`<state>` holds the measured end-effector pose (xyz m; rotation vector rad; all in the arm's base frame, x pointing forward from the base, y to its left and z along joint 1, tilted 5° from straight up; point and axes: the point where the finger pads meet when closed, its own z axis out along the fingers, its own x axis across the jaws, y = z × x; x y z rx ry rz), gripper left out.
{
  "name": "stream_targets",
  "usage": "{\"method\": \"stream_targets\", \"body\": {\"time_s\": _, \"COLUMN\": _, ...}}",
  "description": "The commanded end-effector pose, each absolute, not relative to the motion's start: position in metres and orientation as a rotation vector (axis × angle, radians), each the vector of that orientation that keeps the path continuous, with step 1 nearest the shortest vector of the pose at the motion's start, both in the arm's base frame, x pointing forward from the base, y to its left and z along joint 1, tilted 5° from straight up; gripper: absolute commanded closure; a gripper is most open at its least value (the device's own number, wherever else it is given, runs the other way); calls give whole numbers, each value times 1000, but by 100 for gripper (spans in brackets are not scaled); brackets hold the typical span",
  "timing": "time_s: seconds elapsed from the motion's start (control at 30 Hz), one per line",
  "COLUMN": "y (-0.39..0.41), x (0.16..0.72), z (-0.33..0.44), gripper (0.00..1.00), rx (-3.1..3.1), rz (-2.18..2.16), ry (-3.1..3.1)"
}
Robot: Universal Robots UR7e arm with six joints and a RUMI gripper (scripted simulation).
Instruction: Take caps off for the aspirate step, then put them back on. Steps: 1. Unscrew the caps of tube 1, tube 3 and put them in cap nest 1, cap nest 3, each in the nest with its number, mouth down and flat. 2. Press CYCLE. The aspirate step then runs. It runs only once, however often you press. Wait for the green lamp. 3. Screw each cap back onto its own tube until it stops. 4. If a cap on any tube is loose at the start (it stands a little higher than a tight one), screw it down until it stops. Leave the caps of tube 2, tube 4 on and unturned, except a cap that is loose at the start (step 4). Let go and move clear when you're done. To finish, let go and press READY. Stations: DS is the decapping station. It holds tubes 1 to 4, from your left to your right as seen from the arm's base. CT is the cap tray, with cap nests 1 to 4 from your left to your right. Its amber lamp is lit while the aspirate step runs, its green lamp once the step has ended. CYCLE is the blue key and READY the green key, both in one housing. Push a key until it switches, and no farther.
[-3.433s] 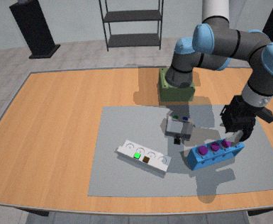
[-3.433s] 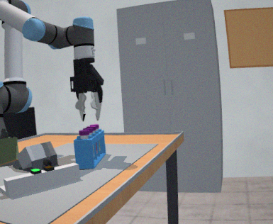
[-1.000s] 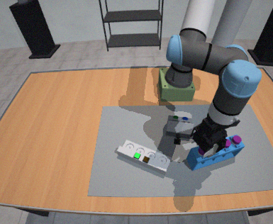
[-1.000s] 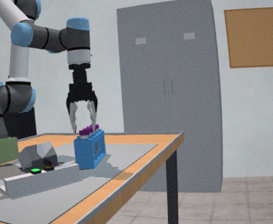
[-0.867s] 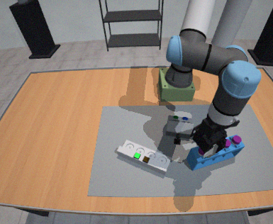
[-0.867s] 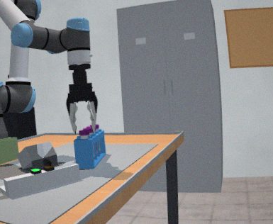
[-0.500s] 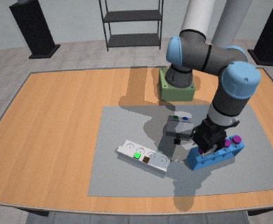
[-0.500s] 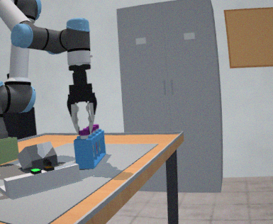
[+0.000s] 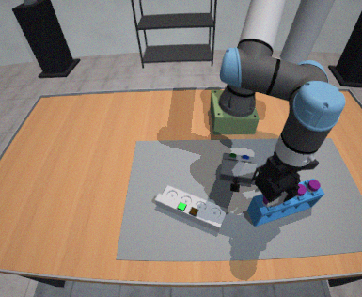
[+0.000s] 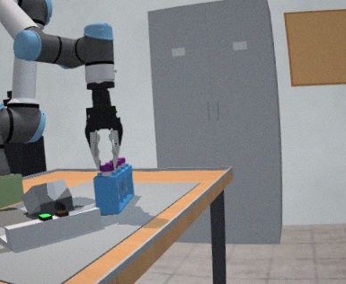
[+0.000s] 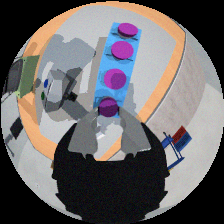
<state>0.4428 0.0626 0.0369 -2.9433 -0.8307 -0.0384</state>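
Observation:
The blue decapping station [image 9: 260, 217] [image 10: 106, 195] [image 11: 104, 67] holds four tubes, each with a purple cap on. The gripper [image 10: 108, 168] [image 11: 108, 108] points down at the end with tube 4, shut on the purple cap of tube 4 [image 9: 265, 201] [image 11: 108, 105]. The caps of tube 3 [image 11: 115, 78], tube 2 [image 11: 122, 50] and tube 1 [image 9: 314, 185] [image 11: 128, 30] stand free of the fingers. The white cap tray [image 9: 163, 200] [image 10: 51, 235] has four empty nests. Its green lamp [image 9: 181, 206] [image 10: 45, 217] is lit; its amber lamp [image 9: 194, 211] is dark. Whether any cap sits higher cannot be told.
The grey key housing [image 9: 237, 171] [image 10: 47, 198] [image 11: 56, 89] stands between the arm's base and the stations, with the blue CYCLE key [image 9: 245, 157] [image 11: 46, 83] and green READY key [image 9: 232, 155] [image 11: 43, 95]. A small black block [image 9: 235, 187] is beside it.

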Motion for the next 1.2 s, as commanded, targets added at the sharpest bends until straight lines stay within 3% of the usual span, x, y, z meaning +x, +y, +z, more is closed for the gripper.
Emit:
{"method": "stream_targets", "body": {"time_s": 0.0, "y": 63, "x": 443, "z": 37, "gripper": 100, "rx": -2978, "rz": -34, "ry": -697}}
{"method": "stream_targets", "body": {"time_s": 0.83, "y": 63, "x": 443, "z": 37, "gripper": 100, "rx": -3051, "rz": -11, "ry": -170}}
{"method": "stream_targets", "body": {"time_s": 0.87, "y": 63, "x": 443, "z": 37, "gripper": 65, "rx": -3051, "rz": -11, "ry": -170}}
{"method": "stream_targets", "body": {"time_s": 1.17, "y": 62, "x": 443, "z": 37, "gripper": 65, "rx": -3051, "rz": -11, "ry": -172}}
